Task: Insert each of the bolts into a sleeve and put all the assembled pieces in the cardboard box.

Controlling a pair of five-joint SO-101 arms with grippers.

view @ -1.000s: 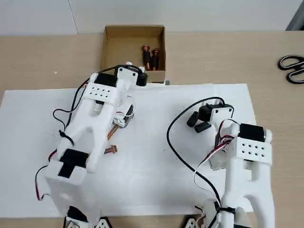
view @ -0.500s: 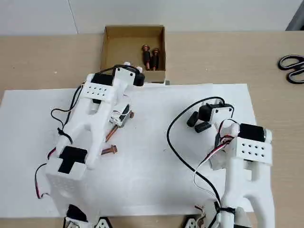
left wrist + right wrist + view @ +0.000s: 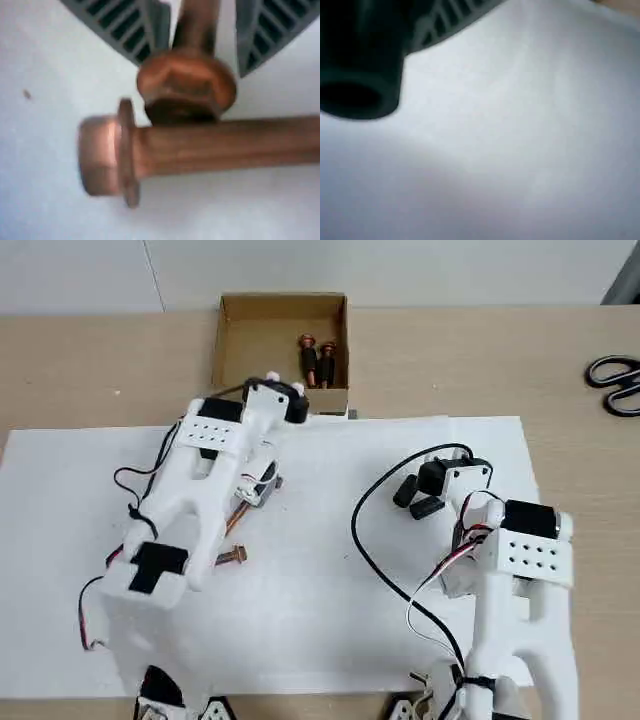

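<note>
My left gripper (image 3: 262, 485) is low over the white paper, open around a copper bolt (image 3: 186, 85) whose shaft runs between the grey ribbed fingers (image 3: 125, 25). Just under it a second bolt (image 3: 200, 150) lies flat on the paper. Another loose bolt (image 3: 232, 556) lies nearer the front. My right gripper (image 3: 420, 498) is at mid-right, empty; two black sleeves are beside it. The cardboard box (image 3: 230, 340) at the back holds two assembled pieces (image 3: 317, 360).
The white paper sheet (image 3: 330, 590) covers most of the wooden table. Scissors (image 3: 615, 382) lie at the far right edge. Black cables (image 3: 365, 550) loop from the right arm over the paper's middle.
The left arm shifted slightly left and then came back, with the bolt still between its fingers. The right arm has kept still beside the sleeves.
</note>
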